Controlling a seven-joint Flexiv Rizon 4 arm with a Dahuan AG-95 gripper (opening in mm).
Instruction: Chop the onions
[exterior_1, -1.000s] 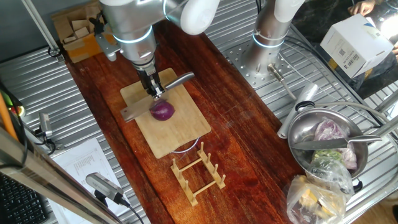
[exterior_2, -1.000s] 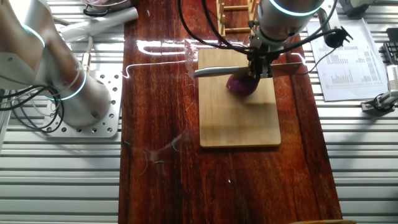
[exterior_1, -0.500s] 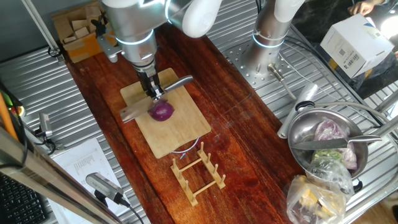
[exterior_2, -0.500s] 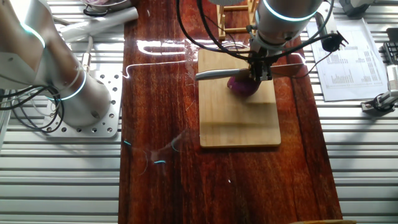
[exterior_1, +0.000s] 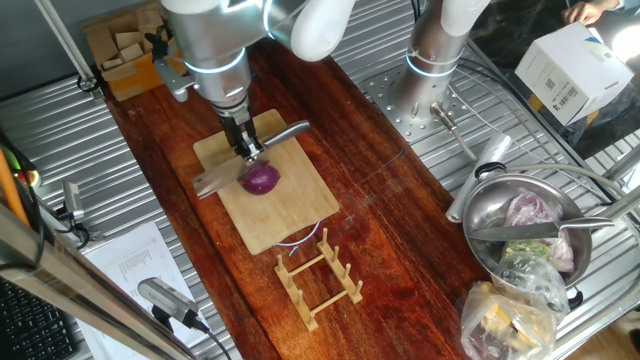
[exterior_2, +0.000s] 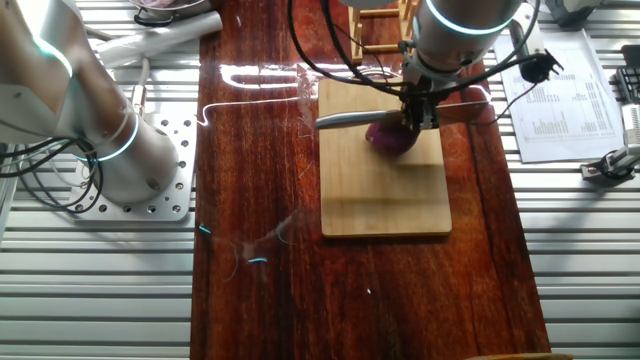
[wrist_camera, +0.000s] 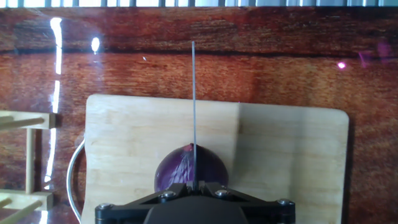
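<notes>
Little has moved since a moment ago: the knife stays in the red onion. The tool pinches the knife, and the onion sits on the bamboo cutting board.

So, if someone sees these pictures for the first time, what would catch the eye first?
Probably the red onion near the middle of the bamboo cutting board, with a knife held across it by the gripper. In the hand view the blade appears as a thin line centred over the onion.
</notes>
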